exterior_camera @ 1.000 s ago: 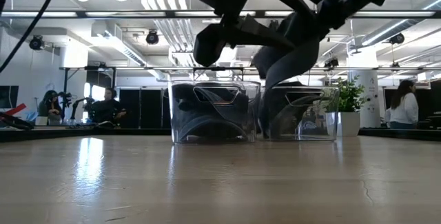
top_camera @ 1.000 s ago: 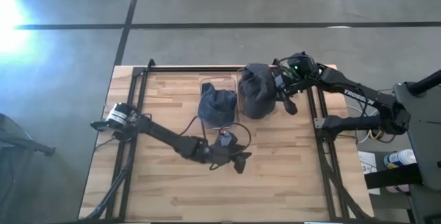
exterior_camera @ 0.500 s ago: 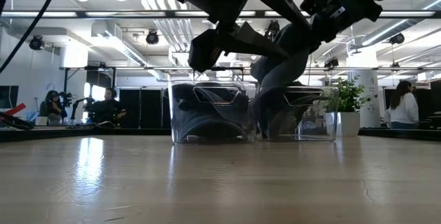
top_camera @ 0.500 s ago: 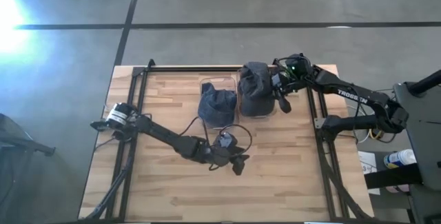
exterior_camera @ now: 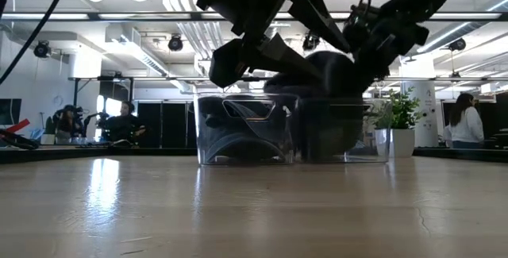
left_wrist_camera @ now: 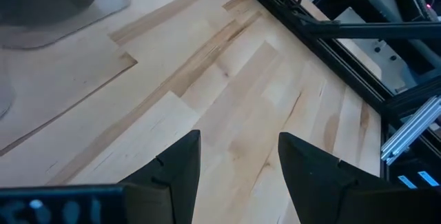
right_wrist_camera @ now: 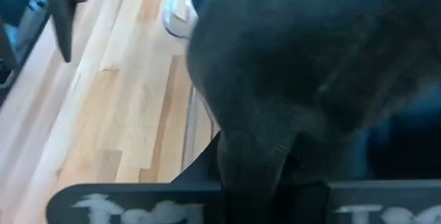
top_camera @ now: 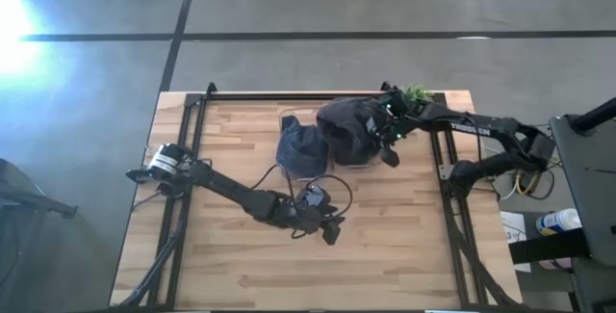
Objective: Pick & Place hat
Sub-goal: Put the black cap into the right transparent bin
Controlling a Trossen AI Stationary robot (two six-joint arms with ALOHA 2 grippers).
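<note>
A dark grey hat (top_camera: 345,128) bulges over the right clear bin (top_camera: 364,164) near the table's far edge, and my right gripper (top_camera: 385,136) is shut on it. In the low view the hat (exterior_camera: 327,71) sits at the rim of that bin (exterior_camera: 353,135). A second, bluish hat (top_camera: 301,147) lies in the left clear bin (exterior_camera: 238,131). My left gripper (top_camera: 330,228) hovers open above bare wood nearer the table's near edge, its fingers apart (left_wrist_camera: 238,165). My right gripper (right_wrist_camera: 251,179) pinches a gathered fold of the hat's cloth (right_wrist_camera: 251,145) between its two fingers; how many layers does not show. The fingers come from the table's right side, slanting down. The hat spreads away from the fingers toward the table's left, its lower part down in the right bin.
Black rails (top_camera: 448,173) frame the wooden table on its left, right and far sides. A cable (top_camera: 274,173) loops above the wood from the left arm. Open wood lies toward the near edge. People sit and stand in the room beyond the table.
My right gripper has moved down, tipping over. The hat, which hung tall below the fingers, has sunk onto the right bin and spread out toward the left bin.
</note>
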